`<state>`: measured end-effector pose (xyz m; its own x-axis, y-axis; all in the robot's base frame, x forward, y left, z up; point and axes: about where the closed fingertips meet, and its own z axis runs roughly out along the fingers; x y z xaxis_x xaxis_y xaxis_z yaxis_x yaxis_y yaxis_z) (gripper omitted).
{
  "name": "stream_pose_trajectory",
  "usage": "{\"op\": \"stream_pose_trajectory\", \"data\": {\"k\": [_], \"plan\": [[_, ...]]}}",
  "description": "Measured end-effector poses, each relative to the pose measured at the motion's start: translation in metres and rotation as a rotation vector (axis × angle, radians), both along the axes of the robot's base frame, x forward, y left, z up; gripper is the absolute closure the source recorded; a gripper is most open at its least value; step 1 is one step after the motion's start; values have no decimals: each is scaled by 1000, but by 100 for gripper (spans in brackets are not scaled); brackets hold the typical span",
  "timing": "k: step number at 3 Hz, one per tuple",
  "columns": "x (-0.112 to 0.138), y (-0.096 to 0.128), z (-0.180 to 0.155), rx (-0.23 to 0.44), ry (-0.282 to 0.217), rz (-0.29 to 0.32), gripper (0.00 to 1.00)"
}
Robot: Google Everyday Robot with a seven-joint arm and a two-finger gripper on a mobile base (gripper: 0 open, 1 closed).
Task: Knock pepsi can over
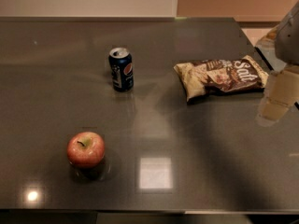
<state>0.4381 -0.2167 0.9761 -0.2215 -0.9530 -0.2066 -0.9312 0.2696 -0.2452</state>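
The pepsi can (121,69) stands upright on the dark table (196,139), left of centre and toward the back. It is dark blue with a silver top and the round logo facing me. My gripper (276,101) hangs at the far right edge of the camera view, above the table and just right of the chip bag, far from the can. It holds nothing that I can see.
A brown-and-cream chip bag (220,77) lies flat to the right of the can. A red apple (86,149) sits at the front left. The table's front edge runs along the bottom of the view, its back edge against a light wall.
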Motion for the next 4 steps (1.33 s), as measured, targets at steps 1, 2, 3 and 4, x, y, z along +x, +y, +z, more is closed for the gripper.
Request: {"op": "stream_pose_trajectory", "data": {"k": [1,2,3,4], "plan": [[0,0,0,0,-2,0,0],[22,19,-3,51,-28,22,0],[57,54,-10,143,-56,54,0],[92,86,-22,232,-70,55,0]]}}
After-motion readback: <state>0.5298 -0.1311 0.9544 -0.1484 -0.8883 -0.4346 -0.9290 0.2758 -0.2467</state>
